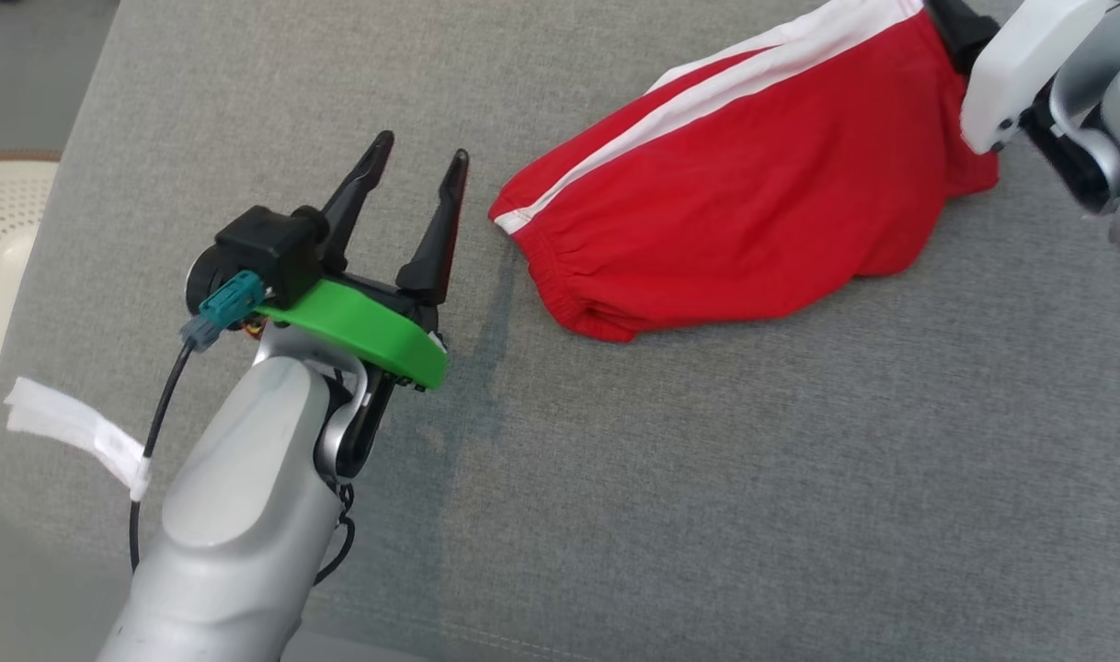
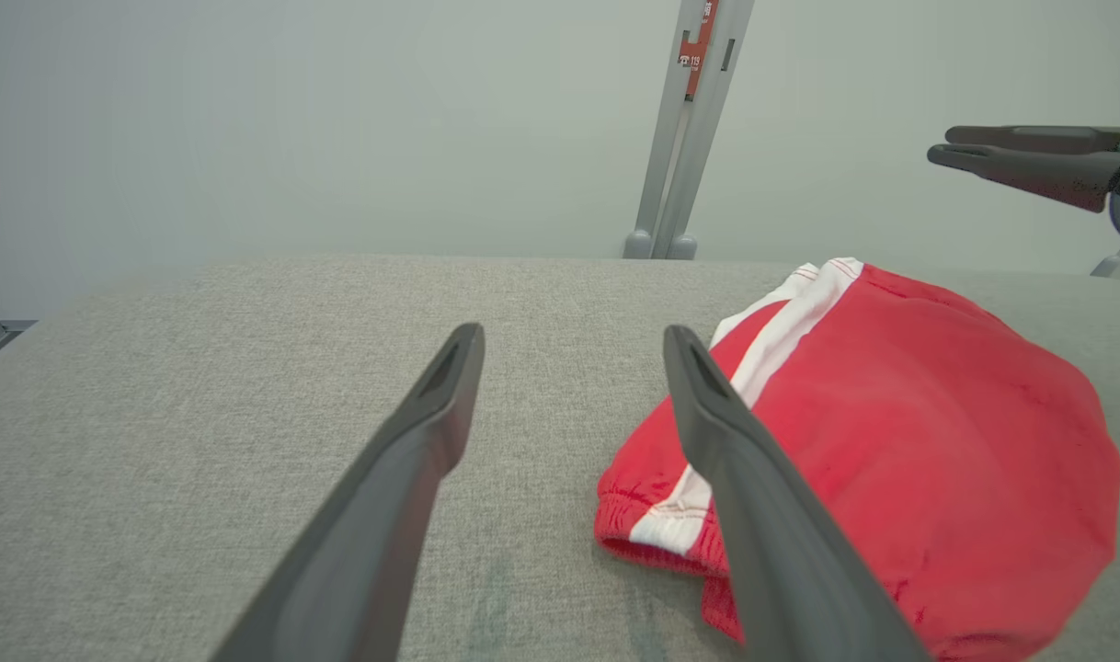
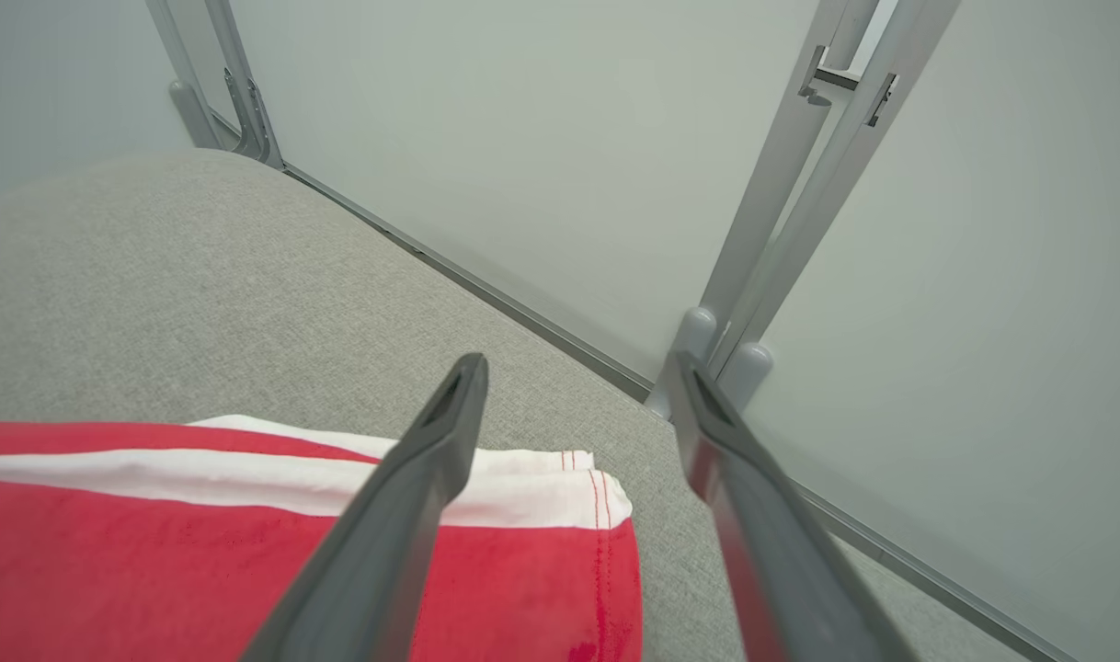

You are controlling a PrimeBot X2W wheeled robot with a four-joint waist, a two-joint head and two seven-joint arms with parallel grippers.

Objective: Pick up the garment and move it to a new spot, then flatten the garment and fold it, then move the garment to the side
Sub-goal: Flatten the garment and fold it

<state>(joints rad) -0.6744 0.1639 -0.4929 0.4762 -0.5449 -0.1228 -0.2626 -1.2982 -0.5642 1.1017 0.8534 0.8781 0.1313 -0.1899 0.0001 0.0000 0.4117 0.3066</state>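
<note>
The garment [image 1: 735,211] is a red pair of shorts with white side stripes, lying loosely bunched on the grey cushion [image 1: 707,478] at the upper right. My left gripper [image 1: 422,147] stands open just left of the elastic waistband end, clear of the cloth, with nothing between its fingers [image 2: 571,333]. In the left wrist view the garment [image 2: 891,441] lies to the right of my fingers. My right gripper [image 3: 576,363] is open above the striped far corner of the garment [image 3: 293,552], holding nothing. From the left wrist it shows hovering above the cloth [image 2: 942,144].
A frosted wall panel with grey metal posts [image 2: 684,138] closes off the cushion's far edge. A pale perforated object [image 1: 8,230] sits beyond the cushion's left edge. A white cloth tag [image 1: 73,428] hangs from the left arm's cable.
</note>
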